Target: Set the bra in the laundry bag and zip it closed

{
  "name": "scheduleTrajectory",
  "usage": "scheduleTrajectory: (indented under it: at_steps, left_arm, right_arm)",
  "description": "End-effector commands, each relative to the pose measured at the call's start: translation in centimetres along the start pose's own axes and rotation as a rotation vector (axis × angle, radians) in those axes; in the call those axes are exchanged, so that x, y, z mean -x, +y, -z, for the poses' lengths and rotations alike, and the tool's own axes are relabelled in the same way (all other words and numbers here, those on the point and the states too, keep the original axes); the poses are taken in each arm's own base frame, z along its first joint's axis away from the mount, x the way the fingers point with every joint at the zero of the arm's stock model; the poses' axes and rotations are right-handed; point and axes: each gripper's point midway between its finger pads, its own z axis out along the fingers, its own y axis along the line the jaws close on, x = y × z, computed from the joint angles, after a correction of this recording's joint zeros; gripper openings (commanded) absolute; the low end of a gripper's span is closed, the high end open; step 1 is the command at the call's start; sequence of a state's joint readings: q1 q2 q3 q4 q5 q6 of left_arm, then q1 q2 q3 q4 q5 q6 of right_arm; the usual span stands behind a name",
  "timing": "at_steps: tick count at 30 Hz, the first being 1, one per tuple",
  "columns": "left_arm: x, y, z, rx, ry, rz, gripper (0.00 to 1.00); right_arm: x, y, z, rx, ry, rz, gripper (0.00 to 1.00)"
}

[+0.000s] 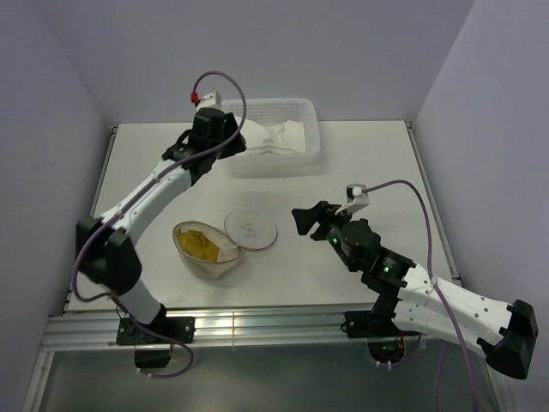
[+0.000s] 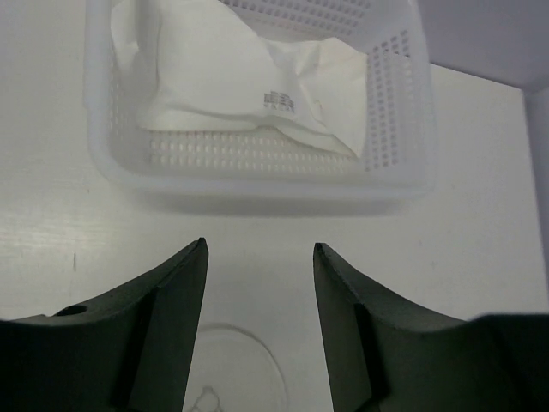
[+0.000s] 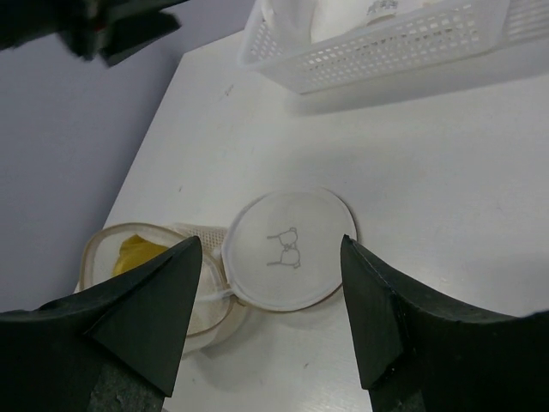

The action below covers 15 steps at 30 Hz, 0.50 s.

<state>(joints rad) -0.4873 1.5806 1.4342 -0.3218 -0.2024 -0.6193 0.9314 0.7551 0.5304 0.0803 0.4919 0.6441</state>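
since the bra (image 1: 202,245) still lies in the basket and the laundry bag (image 1: 216,264) sits toward 7 o'clock of the tabletop (image 1: 369,163), lid (image 1: 251,229) flopped open, left fingers (image 1: 228,146) near the 12 o'clock basket (image 1: 314,151) and right fingers (image 1: 303,221) at the lid's 3 o'clock gape wide and empty, the left seemingly readying to pick up the bra.

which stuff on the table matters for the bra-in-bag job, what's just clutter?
Job:
- bra, inside the basket, to go into the laundry bag
- lid, open, lying flat beside the bag

Lying about:
- white plastic basket
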Motion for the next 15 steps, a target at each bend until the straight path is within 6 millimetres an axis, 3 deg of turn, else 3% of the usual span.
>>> scheduleTrajectory:
  at_steps: [1,2,3,4,5,6,7,8,9,10,11,12,14,15]
  left_arm:
    - [0.9,0.6,-4.8,0.114,-0.021,-0.094,0.58]
    - [2.3,-0.2,-5.6,0.108,-0.048,-0.1,0.58]
    - [0.8,0.5,-7.8,0.141,-0.012,-0.131,0.58]
    - [0.8,0.3,-8.7,0.145,-0.008,-0.138,0.58]
    - [2.3,-0.7,-9.2,0.131,-0.041,-0.135,0.59]
    - [0.9,-0.1,-11.2,0.149,-0.009,-0.159,0.59]
    - [0.7,-0.3,-12.0,0.15,0.001,-0.167,0.58]
    - [2.0,-1.5,-12.4,0.13,-0.028,-0.163,0.59]
    - [0.4,-0.7,-14.6,0.151,0.005,-0.183,0.59]
    - [0.0,-0.8,-15.3,0.147,0.016,-0.191,0.59]
    - [1.0,-1.7,-15.9,0.127,-0.006,-0.187,0.6]
    - [-0.8,-1.0,-17.8,0.14,0.023,-0.205,0.61]
    - [-0.8,-1.6,-19.2,0.121,0.018,-0.208,0.63]
    - [-2.6,-0.9,-20.8,0.132,0.049,-0.219,0.64]
  right_arm:
    - [0.2,0.0,0.5,0.023,0.001,0.027,0.73]
    - [-0.1,0.1,0.6,0.036,0.013,0.035,0.73]
    - [-0.1,0.1,0.6,0.038,0.017,0.046,0.74]
    - [-0.2,0.2,0.7,0.045,0.024,0.053,0.74]
    - [-0.2,0.3,0.7,0.048,0.025,0.06,0.74]
    - [-0.3,0.3,0.7,0.05,0.031,0.073,0.74]
    - [-0.1,0.4,0.8,0.055,0.028,0.076,0.74]
    - [-0.2,0.4,0.8,0.056,0.032,0.081,0.75]
    - [-0.2,0.6,0.8,0.068,0.033,0.085,0.75]
    - [-0.4,0.6,0.7,0.07,0.041,0.09,0.75]
    - [-0.5,0.8,0.7,0.075,0.044,0.089,0.75]
    - [-0.7,0.8,0.6,0.08,0.05,0.094,0.75]
    - [-1.3,0.7,0.3,0.079,0.065,0.103,0.75]
    - [-1.4,0.8,0.2,0.082,0.066,0.107,0.75]
